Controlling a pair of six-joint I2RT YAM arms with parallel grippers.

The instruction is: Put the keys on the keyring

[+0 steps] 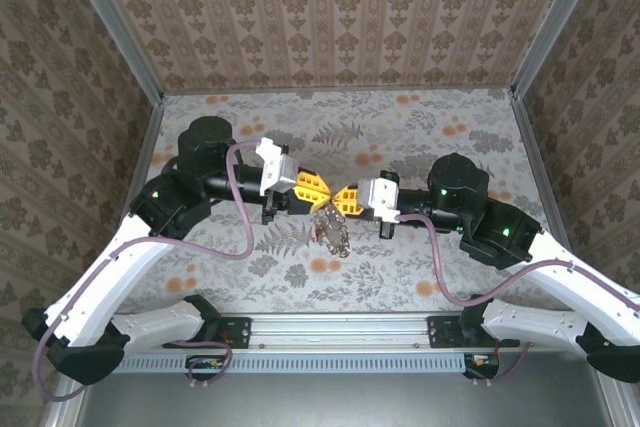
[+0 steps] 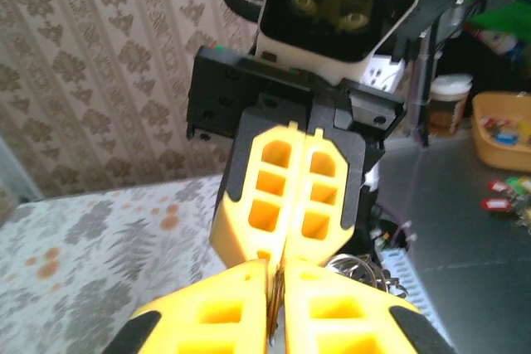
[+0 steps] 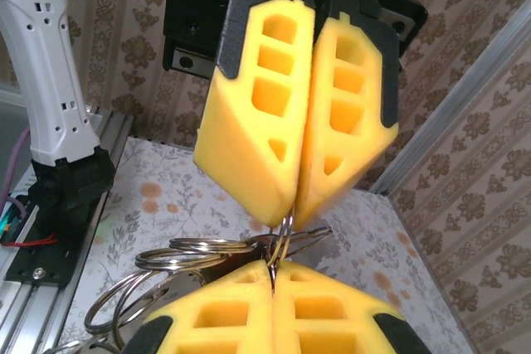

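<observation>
Above table (image 1: pixel 420 257) centre | left tool (image 3: pixel 286 213) pinched shut on keyring (image 3: pixel 199 248) | right tool (image 3: pixel 272 279) likewise

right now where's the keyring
Top view: the keyring hangs at centre, just below where the left and right jaws meet tip to tip; right wrist view shows both pinching its wire.

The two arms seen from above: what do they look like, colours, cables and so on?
The left arm and right arm have white shells and black joints carrying small green lights. A purple-grey cable loops loosely along each. The left gripper and right gripper have bright yellow fingers with window-like cut-outs, backed in black.
</observation>
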